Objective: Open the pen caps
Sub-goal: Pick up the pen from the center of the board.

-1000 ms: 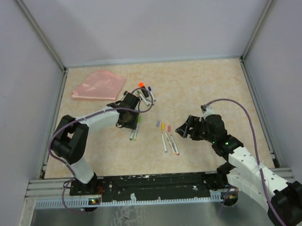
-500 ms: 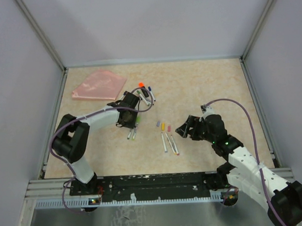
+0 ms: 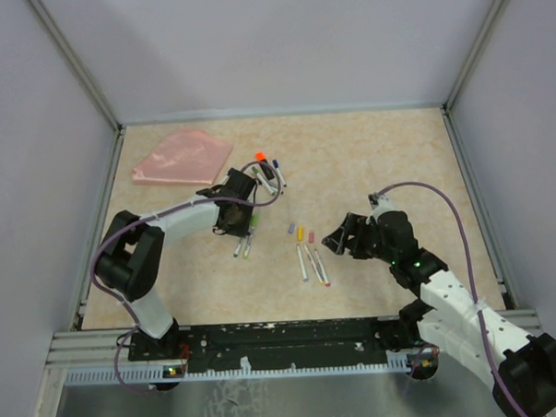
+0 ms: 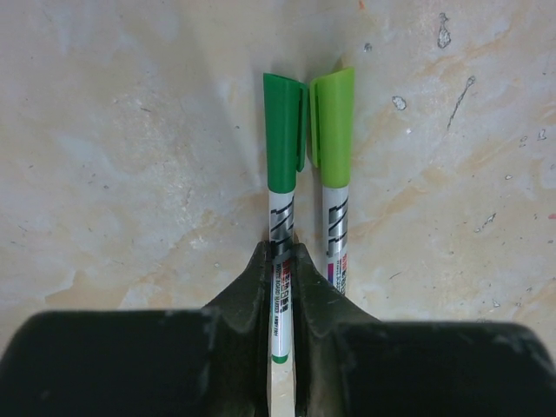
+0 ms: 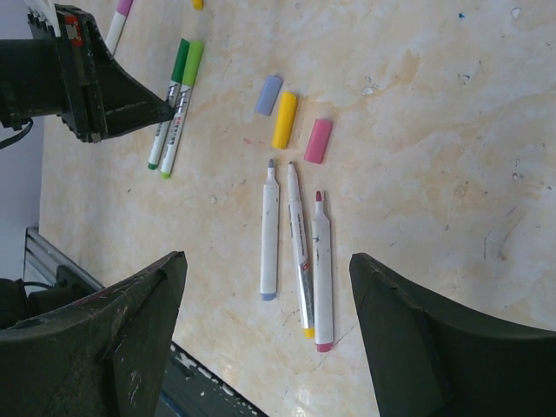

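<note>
Two capped pens lie side by side on the table, one with a dark green cap and one with a light green cap. My left gripper is shut on the white barrel of the dark green pen, low on the table. The light green pen lies just right of the fingers, untouched. In the right wrist view three loose caps lie together: purple, yellow and pink. Below them lie three uncapped pens. My right gripper hovers open above them, holding nothing.
A flat pink pouch lies at the back left. Behind the left gripper sits a small cluster of pens with an orange cap and a blue cap. Walls enclose the table on three sides; a metal rail runs along the front.
My left gripper's fingers have closed in on the dark green pen's barrel. The right arm has stayed still.
</note>
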### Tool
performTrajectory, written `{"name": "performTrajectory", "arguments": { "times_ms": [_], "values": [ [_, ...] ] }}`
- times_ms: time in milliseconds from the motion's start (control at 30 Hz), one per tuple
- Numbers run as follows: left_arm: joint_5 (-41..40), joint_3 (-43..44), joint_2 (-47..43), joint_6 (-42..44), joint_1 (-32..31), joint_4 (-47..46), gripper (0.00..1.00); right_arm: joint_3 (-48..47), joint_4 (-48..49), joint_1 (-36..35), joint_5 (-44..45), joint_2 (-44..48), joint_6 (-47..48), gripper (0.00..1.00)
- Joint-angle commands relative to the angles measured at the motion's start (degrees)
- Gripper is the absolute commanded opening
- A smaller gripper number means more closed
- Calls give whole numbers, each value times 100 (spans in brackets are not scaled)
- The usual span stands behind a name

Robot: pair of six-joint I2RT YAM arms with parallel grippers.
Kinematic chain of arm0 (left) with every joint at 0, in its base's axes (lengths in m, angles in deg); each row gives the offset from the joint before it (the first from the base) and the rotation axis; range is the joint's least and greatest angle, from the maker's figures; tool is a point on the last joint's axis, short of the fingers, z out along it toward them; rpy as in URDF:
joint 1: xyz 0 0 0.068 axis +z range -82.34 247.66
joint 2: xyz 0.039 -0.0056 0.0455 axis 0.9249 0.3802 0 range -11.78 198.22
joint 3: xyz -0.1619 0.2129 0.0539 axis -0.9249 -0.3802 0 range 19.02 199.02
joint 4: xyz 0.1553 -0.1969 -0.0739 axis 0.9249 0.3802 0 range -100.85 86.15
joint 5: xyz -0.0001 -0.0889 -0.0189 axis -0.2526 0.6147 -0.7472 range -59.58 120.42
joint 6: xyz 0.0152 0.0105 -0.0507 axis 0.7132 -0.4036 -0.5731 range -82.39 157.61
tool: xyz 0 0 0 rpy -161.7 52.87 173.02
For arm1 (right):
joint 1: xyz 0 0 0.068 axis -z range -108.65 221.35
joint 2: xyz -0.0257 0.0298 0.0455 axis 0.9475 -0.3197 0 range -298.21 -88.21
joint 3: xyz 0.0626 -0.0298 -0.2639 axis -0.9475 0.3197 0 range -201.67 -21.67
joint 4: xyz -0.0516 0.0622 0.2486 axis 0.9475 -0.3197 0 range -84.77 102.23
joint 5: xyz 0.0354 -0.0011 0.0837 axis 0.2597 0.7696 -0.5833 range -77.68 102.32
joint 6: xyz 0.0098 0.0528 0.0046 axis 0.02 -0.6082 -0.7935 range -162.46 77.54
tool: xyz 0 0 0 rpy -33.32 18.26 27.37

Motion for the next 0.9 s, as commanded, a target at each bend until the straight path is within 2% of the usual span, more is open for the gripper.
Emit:
{"name": "performTrajectory", "arguments": {
  "times_ms": [0, 267, 433, 533, 633, 867],
  "values": [
    [-10, -92, -294, 9, 31, 233, 0, -128, 425, 57, -232, -74, 110, 77],
    [288, 29, -905, -54, 31, 444, 0, -179, 687, 55, -634, -99, 134, 77],
    [1238, 54, -1576, -87, 31, 182, 0, -134, 1252, 57, -1172, -39, 37, 76],
    [2357, -52, -2073, -283, 31, -545, 0, -47, 1951, 57, -1479, 104, -153, 76],
    [3243, -345, -2561, -691, 31, -1665, 0, -46, 2453, 44, -1667, 252, -270, 75],
    [4084, -1140, -2978, -2604, 15, -4513, 0, -509, 2619, -15, -1823, 201, -403, 75]
  ]
}}
